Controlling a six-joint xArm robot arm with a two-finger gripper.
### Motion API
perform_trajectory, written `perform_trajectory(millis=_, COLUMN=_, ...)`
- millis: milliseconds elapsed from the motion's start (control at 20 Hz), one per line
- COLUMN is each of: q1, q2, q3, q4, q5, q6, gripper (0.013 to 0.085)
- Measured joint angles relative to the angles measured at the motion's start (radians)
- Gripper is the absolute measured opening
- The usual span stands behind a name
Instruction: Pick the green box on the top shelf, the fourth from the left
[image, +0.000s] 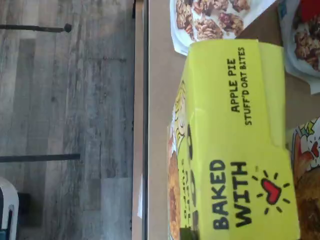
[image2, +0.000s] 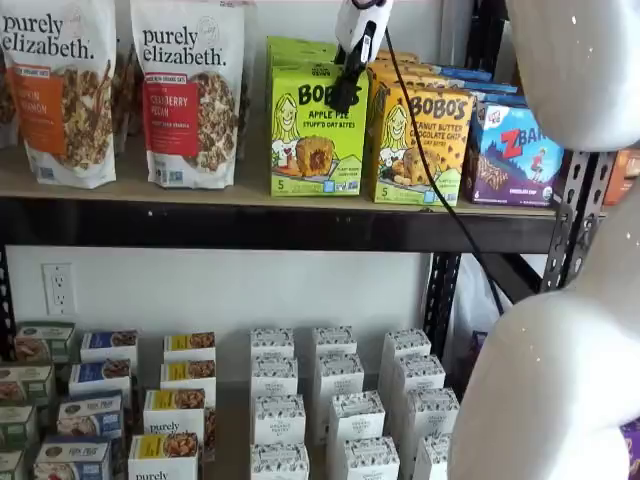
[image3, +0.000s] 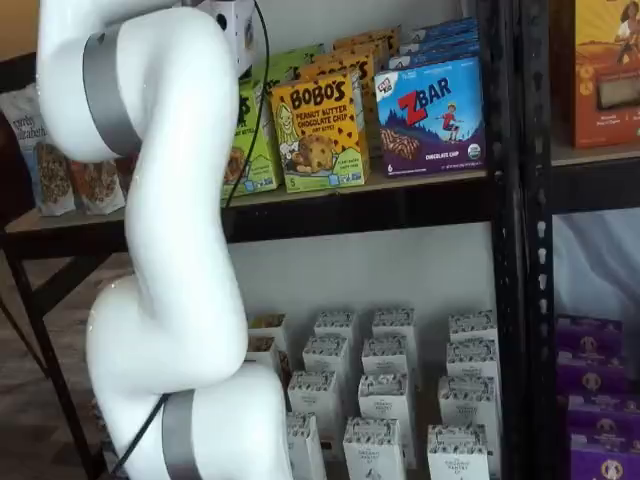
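Note:
The green box (image2: 318, 130) stands upright on the top shelf (image2: 250, 225), marked "BOBO'S Apple Pie", with more green boxes in a row behind it. The gripper (image2: 345, 98) hangs from above, white body up, and one black finger reaches down in front of the box's upper right corner. I cannot tell whether it is open or closed on the box. In the wrist view the box's lime-green top (image: 235, 145) is close, reading "Apple Pie Stuff'd Oat Bites". In a shelf view the arm hides the left part of the green box (image3: 250, 140).
Two Purely Elizabeth granola bags (image2: 190, 90) stand left of the green box. An orange-yellow Bobo's peanut butter box (image2: 420, 145) touches its right side, then a blue Zbar box (image2: 515, 155). Small cartons (image2: 335, 400) fill the lower shelf. The white arm (image2: 570, 300) fills the right foreground.

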Motion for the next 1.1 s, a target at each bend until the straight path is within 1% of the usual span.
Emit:
perform_trajectory(millis=650, q1=-0.002, q2=0.008, q3=-0.019, q4=0.011, q5=0.034, q6=0.002, gripper=0.029)
perform_trajectory(millis=900, q1=-0.003, q2=0.007, q3=-0.035, q4=0.027, q5=0.065, q6=0.006, gripper=0.029)
perform_trajectory(millis=1100, q1=-0.003, q2=0.0, q3=-0.046, q4=0.029, q5=0.095, q6=0.011, gripper=0.029)
